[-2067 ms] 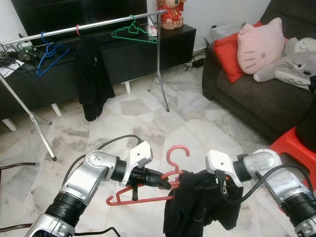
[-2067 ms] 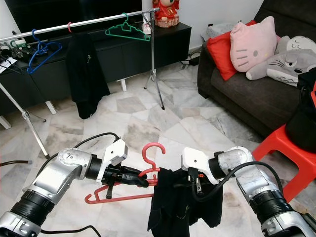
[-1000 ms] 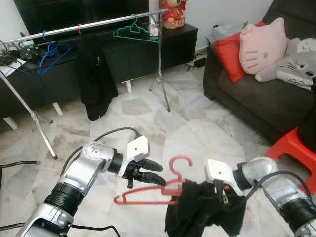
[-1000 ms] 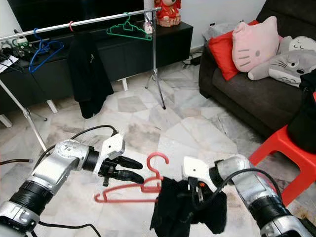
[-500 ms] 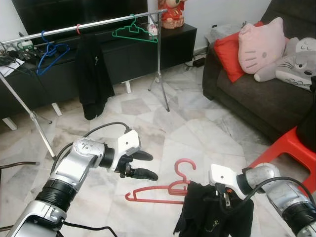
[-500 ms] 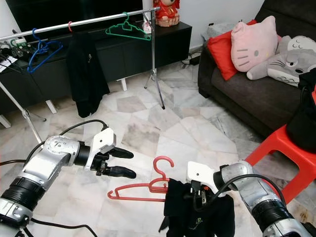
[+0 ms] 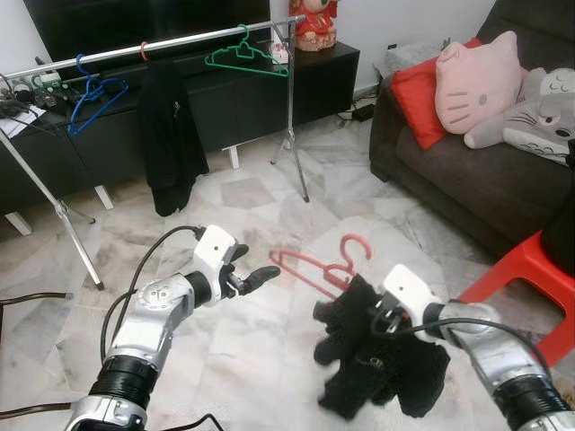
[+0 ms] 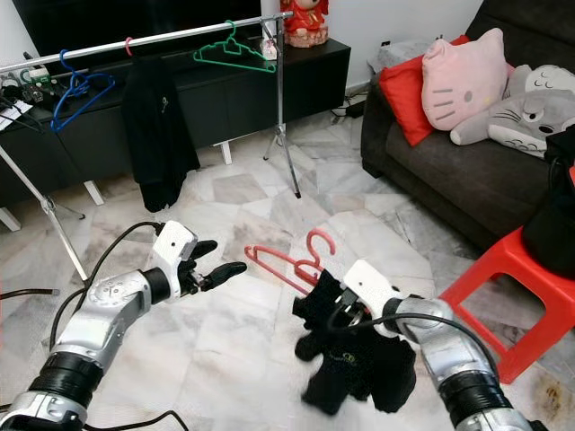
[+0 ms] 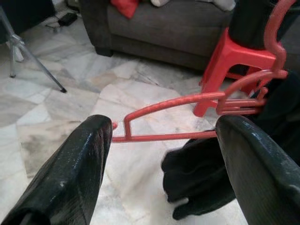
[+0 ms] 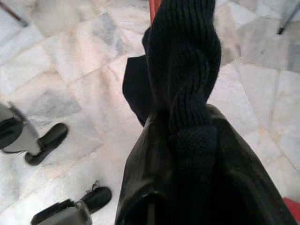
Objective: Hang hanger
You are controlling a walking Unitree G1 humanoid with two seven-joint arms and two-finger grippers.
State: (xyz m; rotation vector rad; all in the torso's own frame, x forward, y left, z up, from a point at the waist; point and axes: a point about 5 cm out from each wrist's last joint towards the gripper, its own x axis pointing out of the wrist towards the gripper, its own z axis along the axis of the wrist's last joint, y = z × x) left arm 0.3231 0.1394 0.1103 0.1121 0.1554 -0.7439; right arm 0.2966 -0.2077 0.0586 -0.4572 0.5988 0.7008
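Because the red hanger (image 7: 316, 267) has to reach the clothes rail (image 7: 162, 47) with its garment on, my right gripper (image 7: 382, 316) carries the load alone: its jaws are clamped on a bunch of the black knitted garment (image 7: 377, 359), which the right wrist view shows bulging between them, and the hanger rides above that grip with its hook up and its long bar slanting toward my left. The garment hangs in a heap under the hanger's near shoulder, clear of the marble floor (image 7: 269, 359), so I judge it is draped there and not properly spread. My left gripper (image 7: 254, 277) hovers just beside the hanger's free end, jaws spread wide and empty; in the left wrist view the red bar lies between my two fingers (image 9: 79, 173) without touching either, a good stance for steadying that end. The rail stands well apart, across the floor by the dark TV cabinet (image 7: 252, 90), already bearing a blue hanger (image 7: 90, 94), a black coat (image 7: 171, 135) and a green hanger (image 7: 244, 56); the free stretch between coat and green hanger looks the likeliest spot.
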